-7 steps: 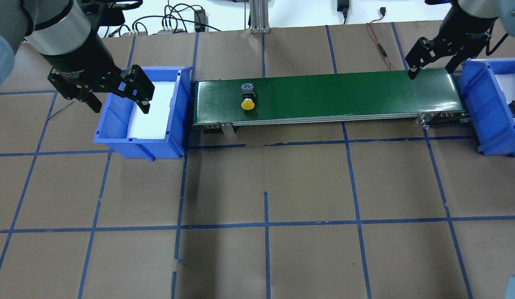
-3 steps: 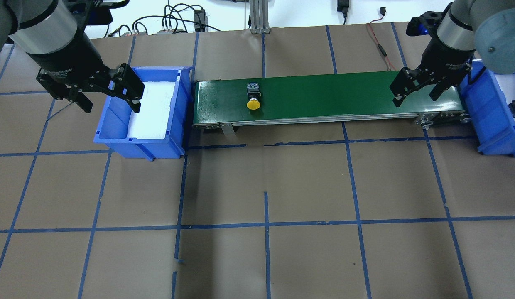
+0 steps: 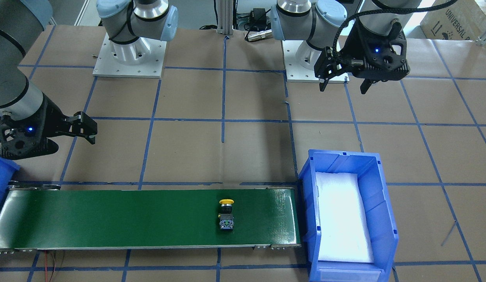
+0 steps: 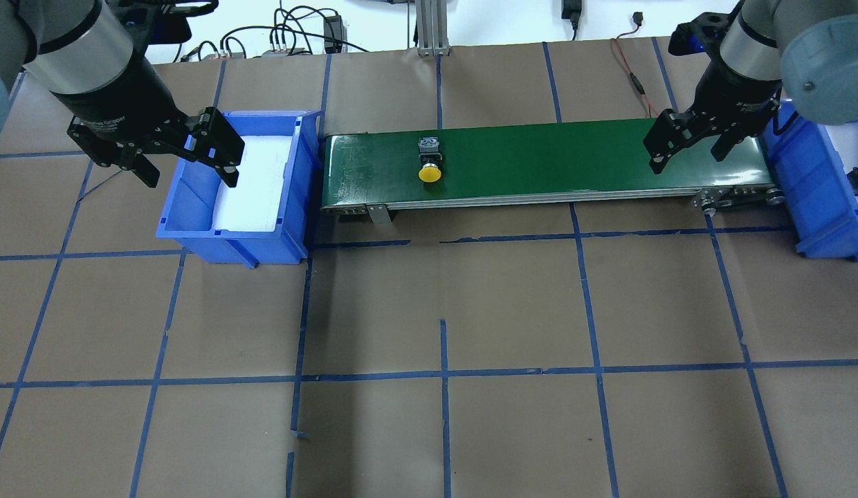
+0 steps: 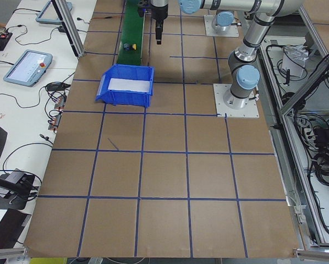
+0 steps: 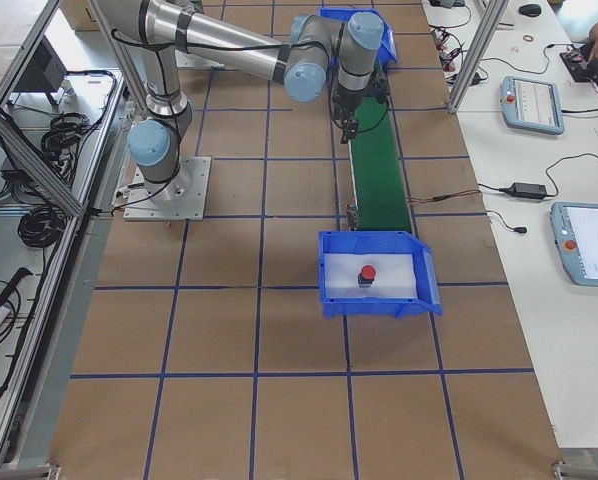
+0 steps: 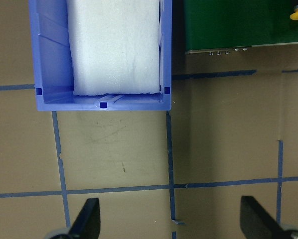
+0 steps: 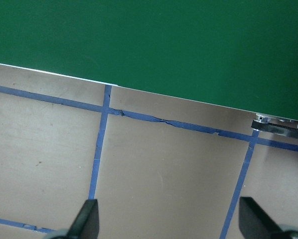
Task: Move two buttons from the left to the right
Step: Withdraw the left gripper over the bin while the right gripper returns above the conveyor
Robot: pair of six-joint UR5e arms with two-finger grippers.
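Yellow button [image 3: 226, 214] lying on the green belt [image 3: 109, 219], low in the front view. From above: left gripper [image 4: 192, 181] and right gripper [image 4: 686, 160] both wide open, holding nothing. Side view: red button [image 6: 366, 273] in the blue box [image 6: 379, 306]. Might ride past if grabbed late. From above, farther right than before.

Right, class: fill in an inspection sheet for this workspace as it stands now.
Surface: brown-paper table with blue tape grid.
Job's things: yellow button lying on the green conveyor belt, nearer the left bin; red button in the right bin; left bin holds only white foam.
Clutter: nothing seen.
Claws: left claw open, empty, raised beside the left bin; right claw open, empty, by the belt's right end.
Cables: black cables and a red wire at the table's far edge.
Surroundings: touchscreen pendants on a side bench.
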